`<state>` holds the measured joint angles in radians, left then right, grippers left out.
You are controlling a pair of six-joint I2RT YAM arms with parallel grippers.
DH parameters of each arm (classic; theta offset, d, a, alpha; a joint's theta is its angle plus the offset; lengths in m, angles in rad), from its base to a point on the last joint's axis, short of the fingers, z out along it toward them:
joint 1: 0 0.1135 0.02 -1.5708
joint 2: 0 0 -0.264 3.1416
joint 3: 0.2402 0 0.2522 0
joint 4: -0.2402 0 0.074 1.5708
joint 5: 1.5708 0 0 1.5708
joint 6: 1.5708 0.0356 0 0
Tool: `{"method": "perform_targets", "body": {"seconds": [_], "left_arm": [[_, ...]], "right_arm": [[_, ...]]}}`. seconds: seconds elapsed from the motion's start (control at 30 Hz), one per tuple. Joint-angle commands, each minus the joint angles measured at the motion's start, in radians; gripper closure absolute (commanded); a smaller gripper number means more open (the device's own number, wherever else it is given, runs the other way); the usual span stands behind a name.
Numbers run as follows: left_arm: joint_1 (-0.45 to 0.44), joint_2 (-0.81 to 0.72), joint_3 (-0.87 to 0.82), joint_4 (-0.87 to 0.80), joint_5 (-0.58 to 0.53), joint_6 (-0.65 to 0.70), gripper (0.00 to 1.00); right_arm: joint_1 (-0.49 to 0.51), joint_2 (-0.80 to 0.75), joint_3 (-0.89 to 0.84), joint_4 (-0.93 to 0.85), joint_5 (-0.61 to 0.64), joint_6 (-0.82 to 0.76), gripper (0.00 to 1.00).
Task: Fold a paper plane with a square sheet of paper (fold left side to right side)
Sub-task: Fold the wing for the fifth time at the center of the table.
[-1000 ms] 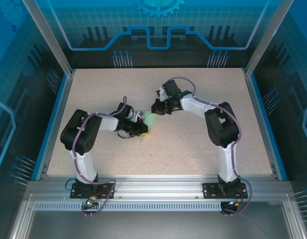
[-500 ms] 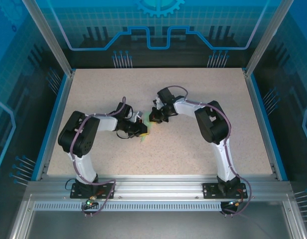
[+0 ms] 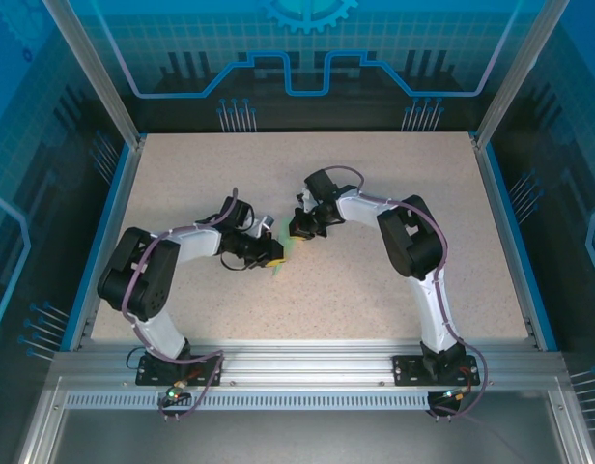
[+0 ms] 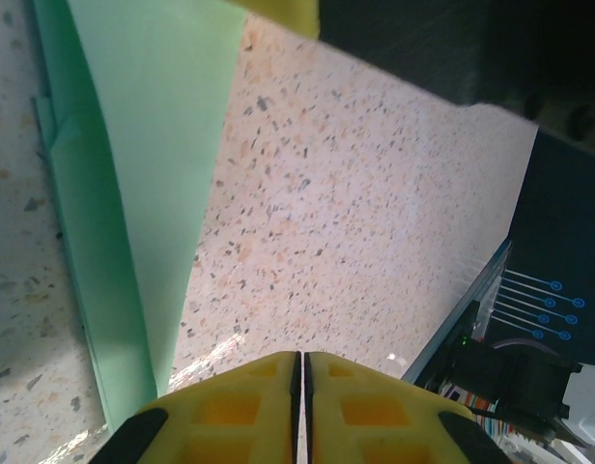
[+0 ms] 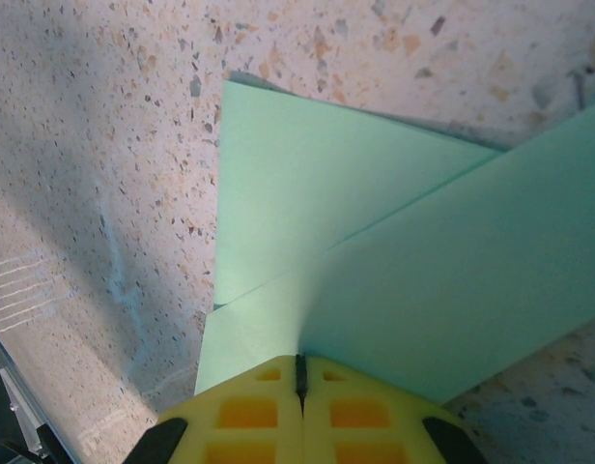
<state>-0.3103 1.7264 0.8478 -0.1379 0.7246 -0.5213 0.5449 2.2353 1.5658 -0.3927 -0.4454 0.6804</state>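
Right claw [image 5: 299,375]: the yellow fingers are pressed together with only a hairline seam between them. A raised crease of the sheet of paper [image 5: 317,184] runs straight into that seam, so this claw is clamped on the paper.

Left claw [image 4: 303,375]: the fingers are slightly open, and nothing green shows in the gap. In its wrist view the paper lies just to one side of it. The paper's long edge runs down to the outer flank of one finger; whether they touch there cannot be told.

Sheet of paper: pale mint-green, plain, folded into layers. The right wrist view shows a flat lower layer with a sharp corner resting on the table [image 3: 375,174]. Over it a broad upper band crosses on the diagonal. The left wrist view shows a long tapering panel with a narrower darker strip along its side. The full outline cannot be made out.

Position, seen from above: the paper sits near the middle of the speckled table. The claws reach toward it from opposite sides, the left claw at its near-left side and the right claw at its far-right side. The two claws cover most of the paper.
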Motion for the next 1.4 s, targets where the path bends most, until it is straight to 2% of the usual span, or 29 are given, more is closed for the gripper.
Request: {"method": "perform_targets", "body": {"seconds": [0.0, 0.3, 0.7, 1.37], "left_arm": [[-0.012, 0.020, -0.009, -0.038, 0.044, 0.038, 0.87], [-0.021, 0.047, 0.011, -0.096, 0.015, 0.094, 0.86], [-0.021, 0.051, -0.009, -0.075, -0.067, 0.070, 0.85], [-0.021, 0.104, -0.035, -0.039, -0.054, 0.064, 0.85]], "right_arm": [[0.010, 0.057, 0.008, -0.081, 0.051, -0.005, 1.00], [0.011, 0.061, 0.015, -0.101, 0.062, -0.010, 1.00], [0.010, 0.073, 0.031, -0.137, 0.078, -0.027, 1.00], [0.006, 0.078, 0.044, -0.161, 0.083, -0.036, 1.00]]}}
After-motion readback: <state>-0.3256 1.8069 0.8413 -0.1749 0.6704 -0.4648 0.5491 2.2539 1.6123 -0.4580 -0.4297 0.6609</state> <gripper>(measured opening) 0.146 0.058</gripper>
